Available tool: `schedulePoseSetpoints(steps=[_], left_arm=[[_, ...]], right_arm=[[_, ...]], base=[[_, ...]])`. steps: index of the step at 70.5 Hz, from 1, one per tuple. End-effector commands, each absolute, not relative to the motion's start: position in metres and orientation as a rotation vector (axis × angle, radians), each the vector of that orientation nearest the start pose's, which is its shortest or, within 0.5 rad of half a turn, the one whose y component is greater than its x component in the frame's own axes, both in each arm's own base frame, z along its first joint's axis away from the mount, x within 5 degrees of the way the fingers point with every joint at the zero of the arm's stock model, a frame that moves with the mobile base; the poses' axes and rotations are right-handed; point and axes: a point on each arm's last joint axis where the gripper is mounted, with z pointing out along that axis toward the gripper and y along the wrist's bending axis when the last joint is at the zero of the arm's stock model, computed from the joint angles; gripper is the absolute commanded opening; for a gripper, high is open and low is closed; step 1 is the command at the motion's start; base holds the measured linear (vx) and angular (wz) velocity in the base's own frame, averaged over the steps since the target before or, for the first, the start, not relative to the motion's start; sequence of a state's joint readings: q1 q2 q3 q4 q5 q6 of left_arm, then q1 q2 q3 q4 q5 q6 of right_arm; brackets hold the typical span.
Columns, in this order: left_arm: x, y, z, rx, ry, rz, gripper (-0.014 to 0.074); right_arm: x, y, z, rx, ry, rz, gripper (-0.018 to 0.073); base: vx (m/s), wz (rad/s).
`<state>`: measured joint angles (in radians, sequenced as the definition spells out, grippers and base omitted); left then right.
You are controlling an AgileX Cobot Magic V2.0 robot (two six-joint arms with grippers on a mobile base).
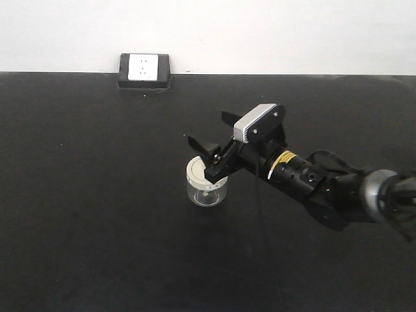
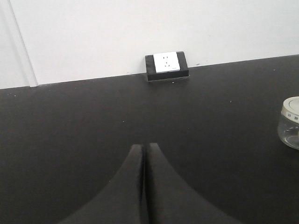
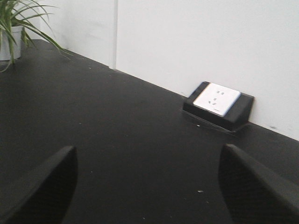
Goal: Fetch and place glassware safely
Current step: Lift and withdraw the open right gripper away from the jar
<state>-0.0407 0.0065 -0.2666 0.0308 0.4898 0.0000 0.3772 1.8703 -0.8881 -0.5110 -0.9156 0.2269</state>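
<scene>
The glassware (image 1: 205,193) is a small squat clear jar with a cream-white lid, standing upright on the black table (image 1: 91,208). My right gripper (image 1: 213,135) hovers just above and behind it, open, and one black finger overlaps the lid's right edge in the front view. In the right wrist view the right gripper (image 3: 148,149) shows only bare table between its wide-spread fingers; the jar is out of that view. My left gripper (image 2: 142,146) is shut with nothing in it. The glassware (image 2: 291,122) sits at that view's right edge, well away from it.
A black box with a white socket plate (image 1: 144,70) lies at the table's far edge against the white wall, also seen as the socket box (image 2: 167,66) and the socket box (image 3: 218,105). A potted plant (image 3: 11,28) stands at the far left.
</scene>
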Motion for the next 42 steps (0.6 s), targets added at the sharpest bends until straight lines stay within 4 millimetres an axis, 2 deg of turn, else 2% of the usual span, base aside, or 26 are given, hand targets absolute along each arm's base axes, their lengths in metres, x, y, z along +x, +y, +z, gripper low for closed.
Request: schedulePoseSetpoints(steps=[1,10,25,42], left_arm=[[0.036,-0.001,0.269,0.048,1.635,-0.011,-0.0007],[0.036,-0.001,0.269,0.048,1.635,-0.011,-0.0007],[0.036,-0.001,0.269,0.048,1.635,-0.011,-0.0007],[0.036,-0.001,0.269,0.048,1.635,-0.011,-0.0007]], right_arm=[[0.326,0.163,0.240,-0.607,1.418,0.521,0.0509],[0.308,0.147,0.252,-0.524,1.505,0.472,0.0384],[0.273,0.125,0.269,-0.444,1.565,0.433,-0.0015],[0.247,0.104,0.280,-0.316,1.695,0.394,-0.0008]], base=[[0.00,0.00],[0.00,0.00],[0.00,0.00],[0.00,0.00]])
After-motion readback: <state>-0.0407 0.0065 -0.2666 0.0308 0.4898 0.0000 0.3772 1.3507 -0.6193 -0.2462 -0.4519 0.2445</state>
